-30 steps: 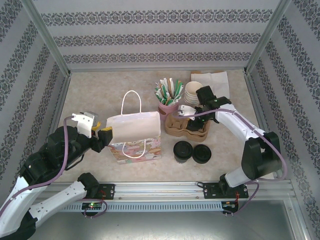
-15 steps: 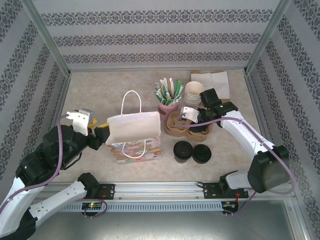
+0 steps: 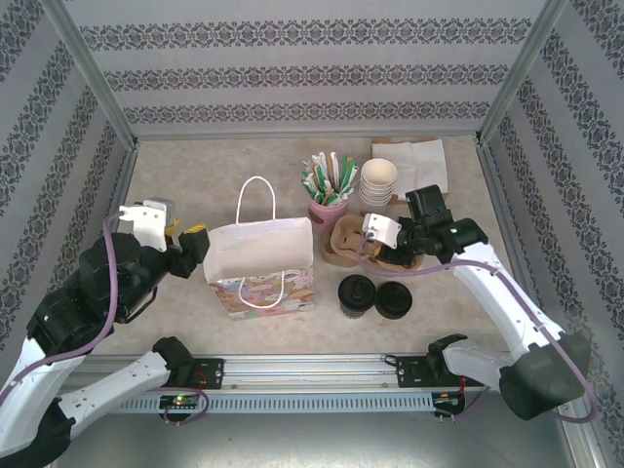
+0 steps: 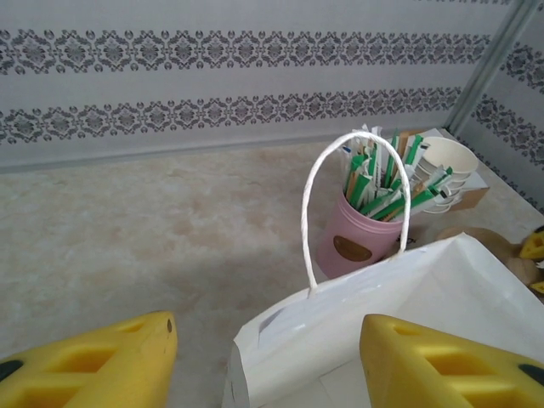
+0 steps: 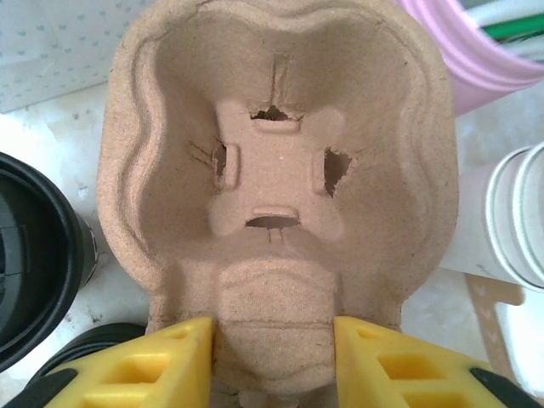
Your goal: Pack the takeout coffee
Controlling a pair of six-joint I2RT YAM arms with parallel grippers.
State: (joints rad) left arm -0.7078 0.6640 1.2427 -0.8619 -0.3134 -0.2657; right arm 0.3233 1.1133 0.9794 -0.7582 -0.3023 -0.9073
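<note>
Coffee [image 3: 357, 294] stands capped on the table [image 3: 195, 185], in front of the carrier [image 5: 272, 170] and just right of the bag [image 3: 261, 255], with a loose lid [image 3: 394, 299] touching or nearly touching its right side. It sits in neither the carrier nor the bag, so as far as packing goes nothing is done yet.

Right gripper [image 5: 274, 364] has its yellow fingers pressed to either side of the carrier's middle bridge, and I judge it clamped there. The carrier's well is empty. Left gripper [image 3: 193, 246] sits at the bag's left edge with its fingers wide apart, the bag's upper corner beyond their tips and not pinched. The bag stands upright with its handle up.

By my reading, the job is at an early stage: the carrier is being taken in hand and the bag approached. Left to do: seat the coffee in the carrier, then get both into the bag, which will need holding open.
</note>
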